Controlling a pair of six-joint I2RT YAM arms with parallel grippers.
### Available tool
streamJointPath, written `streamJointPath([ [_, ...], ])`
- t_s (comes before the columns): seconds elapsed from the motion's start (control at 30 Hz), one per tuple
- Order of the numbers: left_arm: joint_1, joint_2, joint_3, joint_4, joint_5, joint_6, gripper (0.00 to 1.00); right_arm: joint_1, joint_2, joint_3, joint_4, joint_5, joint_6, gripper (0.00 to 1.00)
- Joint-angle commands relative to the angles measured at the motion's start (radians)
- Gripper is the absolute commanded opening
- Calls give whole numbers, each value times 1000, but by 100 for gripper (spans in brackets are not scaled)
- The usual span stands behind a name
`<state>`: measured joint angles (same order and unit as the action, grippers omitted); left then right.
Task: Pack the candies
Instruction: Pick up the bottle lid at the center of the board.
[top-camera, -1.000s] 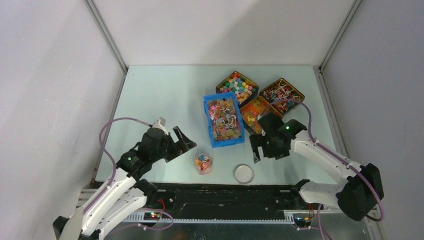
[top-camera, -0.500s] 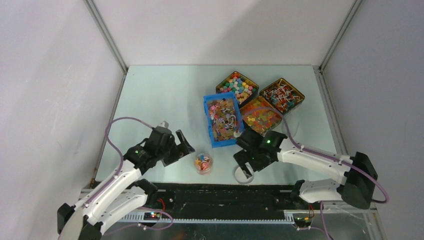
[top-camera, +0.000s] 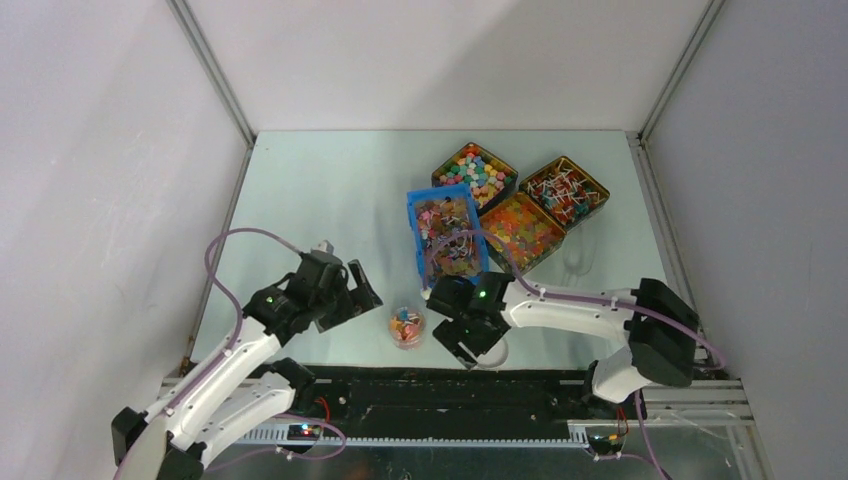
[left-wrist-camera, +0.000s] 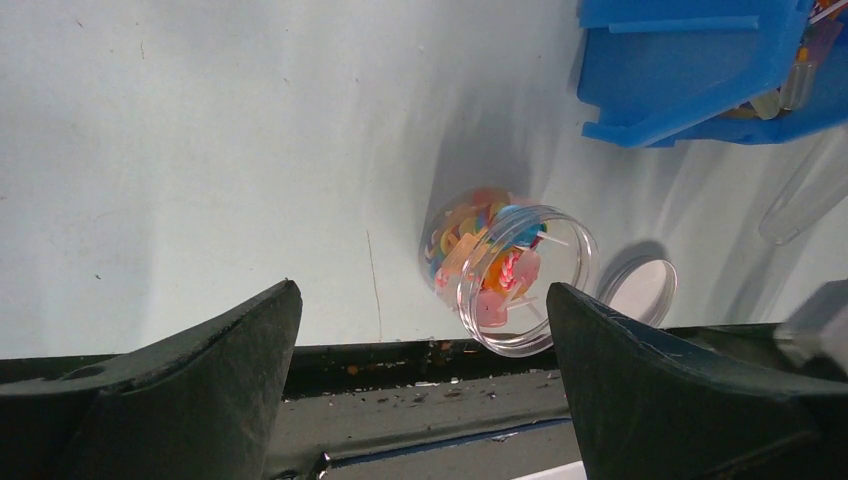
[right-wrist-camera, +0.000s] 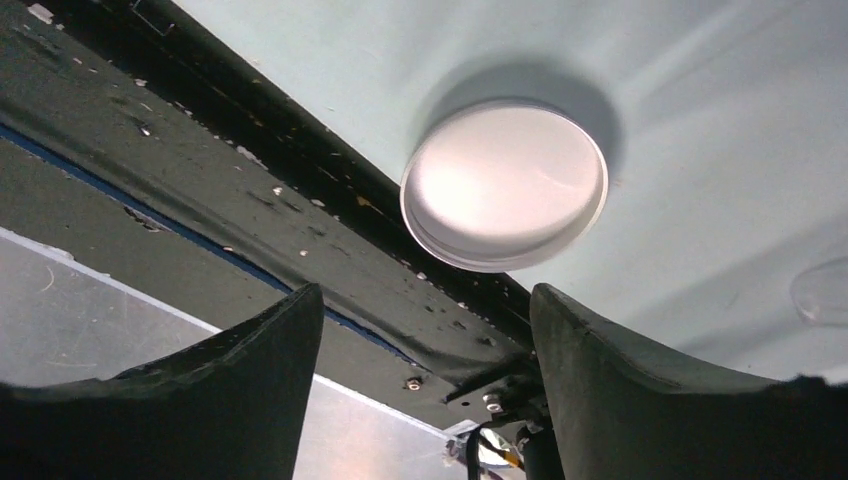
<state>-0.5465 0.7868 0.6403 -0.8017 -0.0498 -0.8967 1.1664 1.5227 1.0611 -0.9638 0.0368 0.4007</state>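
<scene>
Position: my right gripper stands spread, nothing between its jaws, poised over the lid. The lid lies flat on the counter, right at the near edge beside the dark rail. My left gripper is also spread wide and empty, and faces the jar. The candies already packed sit in that jar, which is open at the mouth. More fill the blue bin behind it.

Risks, in my judgement:
- The lid is low and thin-rimmed. A shallow approach would close my jaws above it, and a deep one would scrape the counter.
- An off-centre pinch could skid it onto the rail.
- The jar is uncapped and just beside my right arm, so a brush from either gripper could tip it and spill candies.

View differences:
- The overhead camera hides most of the lid under my right gripper, while the right wrist camera shows it whole.
- Only the left wrist and overhead cameras look into the jar's open mouth.
- Only the overhead view shows both arms together.
</scene>
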Motion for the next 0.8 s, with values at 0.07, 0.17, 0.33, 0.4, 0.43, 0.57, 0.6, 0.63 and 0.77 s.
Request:
streamJointPath([
  [0.07,7,-23,47,-13,-23,25,100,45,78,48,59,-56,-47,74],
  [0.17,7,-31,48,-16,-23,25,100,68,109,48,73,-67,-60,70],
  [0.33,7,-52,58,-19,-29,28,100,81,178,48,86,-53,-75,54],
  [0.4,7,-57,67,-22,-31,30,100,82,201,47,91,-50,-80,46],
  [0.43,7,-58,72,-24,-32,31,100,83,208,47,94,-49,-84,46],
  [0.57,7,-63,84,-24,-33,35,100,83,235,47,98,-37,-86,44],
  [0.6,7,-64,86,-24,-34,37,100,82,240,46,98,-13,-87,41],
  [0.63,7,-64,90,-25,-34,37,100,82,242,46,99,-7,-88,40],
  [0.77,7,-62,95,-23,-33,41,100,77,258,45,99,3,-86,32],
])
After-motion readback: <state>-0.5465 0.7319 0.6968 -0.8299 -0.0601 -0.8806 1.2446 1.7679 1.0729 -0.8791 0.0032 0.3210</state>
